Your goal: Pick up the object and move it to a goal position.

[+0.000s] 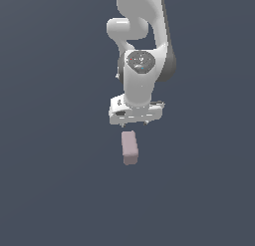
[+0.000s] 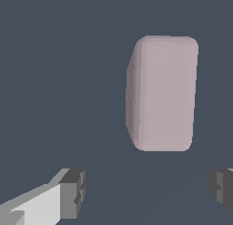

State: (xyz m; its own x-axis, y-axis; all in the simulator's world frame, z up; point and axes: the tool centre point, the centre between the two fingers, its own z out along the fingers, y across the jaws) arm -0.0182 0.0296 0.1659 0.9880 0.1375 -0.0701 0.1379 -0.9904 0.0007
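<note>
Exterior view showed the arm hanging over a plain dark surface, its end effector [image 1: 135,121] pointing down and holding nothing. The object [image 1: 130,147], a pale pinkish-mauve block with rounded edges, lay flat on that surface just beyond the fingertips, toward the bottom of the exterior view, and clear of them. Its long axis ran away from the end effector toward the viewer, with a very slight tilt, so one short end faced the fingers.

In the wrist view the object [image 2: 163,93] stood apart from both fingers [image 2: 73,193], which showed at the frame edge spread wide, the gap between them broader than the block's narrow dimension. The block sat ahead of that gap and nearer one finger than the other, not yet between them.

Judged from this, the grasp had not begun. The coming move would need a short shift forward along the block's length, with a small sideways correction, so that the open jaws straddled its narrow width before descending. Closing across the short dimension looked workable; no goal marker could be made out in either view.
</note>
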